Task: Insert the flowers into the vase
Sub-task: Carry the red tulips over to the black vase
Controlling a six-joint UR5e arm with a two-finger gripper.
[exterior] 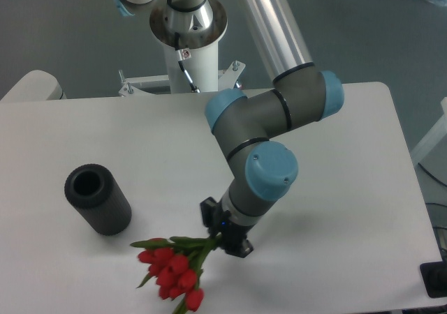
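Red tulip flowers (171,275) hang at the bottom centre of the frame, their green stems clamped in the closed gripper (222,232) just to their right. Matte black, the vase (97,198) stands on the white table (363,258) at lower left, apart from the bunch.

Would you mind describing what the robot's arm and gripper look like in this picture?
The arm has dark grey rounded joint housings with light blue end caps and a polished silver tube link. It rises from a white pedestal with a small red-and-white label and thin cable. The gripper is small and black, with a faint blue light.
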